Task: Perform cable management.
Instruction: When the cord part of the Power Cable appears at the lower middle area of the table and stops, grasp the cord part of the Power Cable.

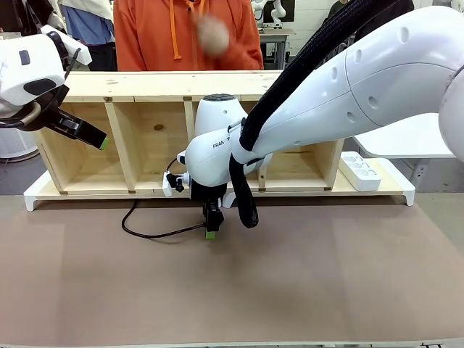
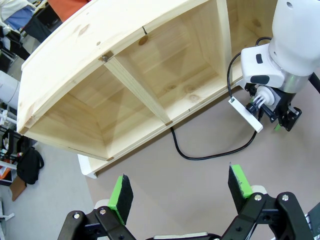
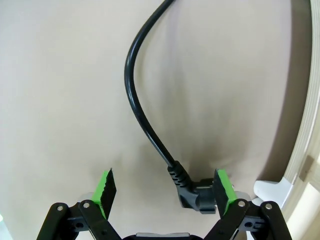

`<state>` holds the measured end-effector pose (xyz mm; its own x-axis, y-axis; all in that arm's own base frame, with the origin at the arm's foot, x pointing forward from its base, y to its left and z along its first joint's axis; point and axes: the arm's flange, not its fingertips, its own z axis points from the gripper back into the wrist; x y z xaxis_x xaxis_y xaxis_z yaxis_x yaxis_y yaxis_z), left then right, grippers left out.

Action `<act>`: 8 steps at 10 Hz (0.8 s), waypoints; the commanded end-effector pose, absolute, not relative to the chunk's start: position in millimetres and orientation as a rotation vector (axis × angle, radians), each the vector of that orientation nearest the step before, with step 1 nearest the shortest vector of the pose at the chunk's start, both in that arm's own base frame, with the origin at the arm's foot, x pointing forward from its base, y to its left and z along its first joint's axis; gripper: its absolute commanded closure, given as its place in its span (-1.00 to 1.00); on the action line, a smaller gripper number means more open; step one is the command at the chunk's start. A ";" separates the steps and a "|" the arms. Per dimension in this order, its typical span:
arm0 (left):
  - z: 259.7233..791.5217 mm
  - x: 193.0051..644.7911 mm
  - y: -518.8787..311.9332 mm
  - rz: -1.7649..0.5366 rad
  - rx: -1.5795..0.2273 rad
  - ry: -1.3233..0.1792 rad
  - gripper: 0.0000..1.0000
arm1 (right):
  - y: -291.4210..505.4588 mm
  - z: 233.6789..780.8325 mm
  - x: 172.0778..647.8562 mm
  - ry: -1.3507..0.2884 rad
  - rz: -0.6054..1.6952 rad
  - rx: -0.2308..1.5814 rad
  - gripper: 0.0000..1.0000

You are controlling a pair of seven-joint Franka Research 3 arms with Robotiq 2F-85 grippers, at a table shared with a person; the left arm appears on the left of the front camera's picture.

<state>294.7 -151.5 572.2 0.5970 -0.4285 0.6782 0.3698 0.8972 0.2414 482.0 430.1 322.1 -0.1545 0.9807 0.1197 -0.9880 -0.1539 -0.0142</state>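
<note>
The cable [image 1: 156, 234] is a thin black cord that loops over the brown table in front of the wooden shelf [image 1: 145, 87] and runs back under the shelf's bottom edge. My right gripper [image 1: 211, 229] points down at the cord's end. In the right wrist view this gripper [image 3: 165, 189] is open, with the black plug [image 3: 194, 192] lying between its green pads, close against the right fingertip [image 3: 223, 190]. My left gripper [image 2: 180, 187] is open and holds nothing; it hangs high at the left [image 1: 98, 138] in front of the shelf's leftmost compartment. From there the cable [image 2: 200, 156] shows below.
The shelf lies along the table's far side, its open compartments facing me. A white power strip [image 1: 360, 170] rests at its right end. A person in an orange hoodie [image 1: 145, 36] stands behind the shelf with one raised hand [image 1: 214, 32]. The near table [image 1: 290, 290] is bare brown surface.
</note>
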 end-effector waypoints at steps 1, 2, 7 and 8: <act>572.7 293.1 -150.6 -0.467 0.093 -0.802 -1.00 | 433.7 321.7 488.5 -0.082 1.712 0.058 -1.00; 572.7 293.1 -150.6 -0.467 0.093 -0.802 -1.00 | 434.1 321.4 490.0 -0.088 1.714 0.055 -1.00; 572.7 293.1 -150.6 -0.467 0.093 -0.802 -1.00 | 433.1 320.9 492.4 -0.085 1.740 0.037 -0.67; 572.7 293.1 -150.6 -0.467 0.093 -0.802 -1.00 | 433.1 320.9 492.8 -0.079 1.738 0.035 -0.61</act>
<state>294.7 -151.5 572.2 0.5970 -0.4285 0.6782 0.3698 0.8972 0.2414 490.0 431.3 320.6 -0.1669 0.9808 0.1009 -0.9859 -0.1644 -0.0327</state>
